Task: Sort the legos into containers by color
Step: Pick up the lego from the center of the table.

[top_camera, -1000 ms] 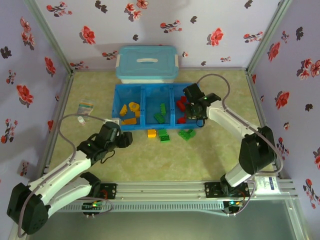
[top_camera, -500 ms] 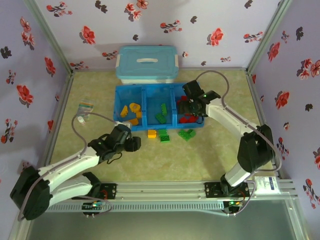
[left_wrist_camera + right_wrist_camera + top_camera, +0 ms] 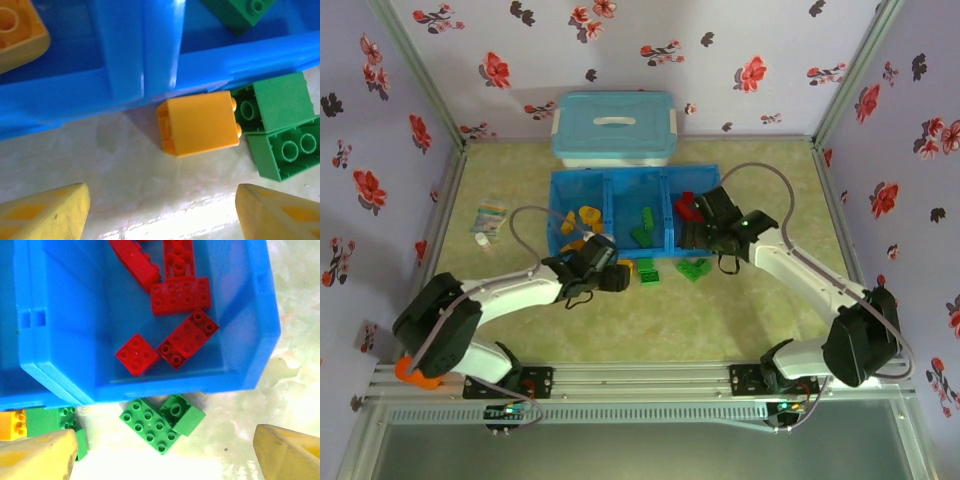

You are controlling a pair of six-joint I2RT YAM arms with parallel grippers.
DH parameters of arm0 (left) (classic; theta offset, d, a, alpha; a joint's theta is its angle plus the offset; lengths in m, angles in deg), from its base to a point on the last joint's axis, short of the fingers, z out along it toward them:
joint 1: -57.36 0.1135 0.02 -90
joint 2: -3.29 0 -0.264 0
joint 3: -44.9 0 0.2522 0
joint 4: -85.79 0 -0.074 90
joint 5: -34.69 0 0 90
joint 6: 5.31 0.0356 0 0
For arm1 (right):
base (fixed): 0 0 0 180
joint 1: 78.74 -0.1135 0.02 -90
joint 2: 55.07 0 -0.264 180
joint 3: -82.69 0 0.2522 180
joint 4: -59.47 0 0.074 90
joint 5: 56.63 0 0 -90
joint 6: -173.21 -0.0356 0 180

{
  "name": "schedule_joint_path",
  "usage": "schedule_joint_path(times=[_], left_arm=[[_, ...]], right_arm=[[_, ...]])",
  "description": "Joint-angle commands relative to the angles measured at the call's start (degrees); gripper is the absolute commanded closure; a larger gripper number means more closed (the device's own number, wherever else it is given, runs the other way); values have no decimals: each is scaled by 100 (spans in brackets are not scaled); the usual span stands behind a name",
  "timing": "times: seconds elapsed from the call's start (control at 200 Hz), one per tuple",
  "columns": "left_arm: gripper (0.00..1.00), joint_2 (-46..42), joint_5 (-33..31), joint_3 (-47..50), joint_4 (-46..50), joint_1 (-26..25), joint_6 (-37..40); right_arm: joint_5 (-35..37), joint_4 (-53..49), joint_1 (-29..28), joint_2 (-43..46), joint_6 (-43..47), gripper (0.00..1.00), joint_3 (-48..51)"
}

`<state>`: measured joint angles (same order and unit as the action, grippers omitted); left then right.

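Left gripper (image 3: 616,276) sits low over the desk (image 3: 660,330), just in front of the blue tray (image 3: 553,205). Its fingers (image 3: 50,212) are spread wide with nothing between them. Just ahead of them an orange brick (image 3: 200,122) lies on its side on the desk, touching the tray's front wall below the divider between the left and middle compartments. Two loose green bricks (image 3: 277,102) butt against its right side.

Right gripper (image 3: 700,235) is over the tray's near right corner. Its fingers (image 3: 287,455) are also apart and empty. A green pair (image 3: 150,426) rests on the desk under it, touching each other, just outside the right compartment's front wall.

In the tray, the left compartment holds yellow-orange bricks (image 3: 582,222), the middle holds sorted green bricks (image 3: 642,228), and the right holds red bricks (image 3: 187,337) lying loose at mixed angles.

A small packet (image 3: 488,218) lies on the desk well left of the tray. A light-blue lidded box (image 3: 615,128) stands right behind the tray at the back wall, lid on.
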<state>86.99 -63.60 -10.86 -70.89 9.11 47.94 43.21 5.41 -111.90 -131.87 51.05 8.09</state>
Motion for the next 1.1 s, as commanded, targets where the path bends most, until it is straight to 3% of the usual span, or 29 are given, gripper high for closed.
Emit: schedule_joint_path(times=[0.0, 0.335, 0.525, 0.67, 0.805, 1.095], left_arm=[[24, 342, 15, -304, -139, -37, -105], [27, 1178, -13, -947, -117, -44, -149], [39, 1497, -139, -1083, 19, -59, -187], [53, 1440, -235, -1058, 98, -135, -171], [64, 1122, -414, -1065, 382, -251, -114], [67, -474, -769, -859, 883, -147, 100]], right_arm=[[192, 72, -23, 317, -191, 9, 218], [220, 118, -24, 751, -330, 8, 662], [171, 131, -23, 974, -385, 8, 744], [189, 140, -23, 1046, -398, 9, 801], [153, 188, -23, 1006, -445, 9, 885], [54, 350, -23, 1010, -597, 9, 1194]])
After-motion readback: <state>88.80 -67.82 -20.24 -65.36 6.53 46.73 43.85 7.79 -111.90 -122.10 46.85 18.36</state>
